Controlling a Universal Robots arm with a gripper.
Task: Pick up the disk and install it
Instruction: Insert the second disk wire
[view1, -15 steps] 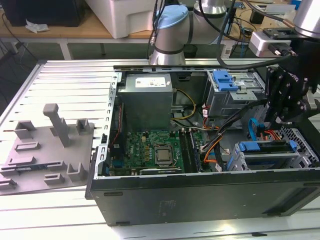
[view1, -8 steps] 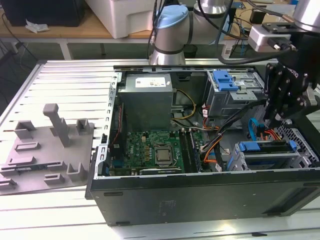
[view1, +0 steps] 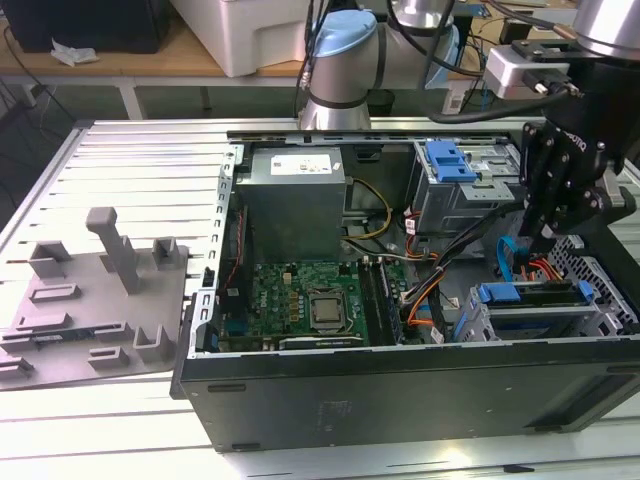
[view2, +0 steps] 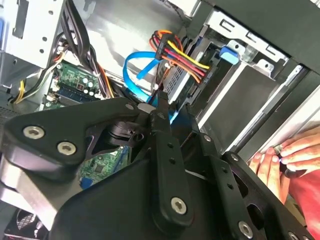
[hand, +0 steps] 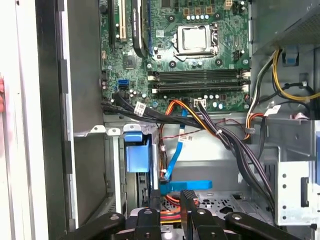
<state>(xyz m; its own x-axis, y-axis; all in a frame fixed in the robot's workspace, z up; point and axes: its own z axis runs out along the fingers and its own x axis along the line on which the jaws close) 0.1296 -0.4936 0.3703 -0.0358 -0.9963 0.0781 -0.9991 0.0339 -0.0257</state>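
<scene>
The disk (view1: 538, 293) stands on edge in the grey drive cage (view1: 600, 305) at the exterior view's right, inside the open computer case. Its blue rail end (hand: 187, 186) points toward the motherboard. My black gripper (view1: 545, 240) hangs beside the disk, a little apart from it. In the first wrist view the gripper (hand: 171, 202) stands open by a narrow gap, and orange wires show through it with nothing held. The gripper's linkage hides most of the disk's face in both wrist views.
A blue data cable (hand: 172, 150) and a bundle of orange and black wires (hand: 210, 125) run close by the gripper. A second blue-tabbed bay (hand: 137, 152) sits beside the case wall. A person's hand (view2: 280, 155) rests outside the case. Motherboard (view1: 300, 300) and power-supply box (view1: 295, 205) lie further toward the exterior view's left.
</scene>
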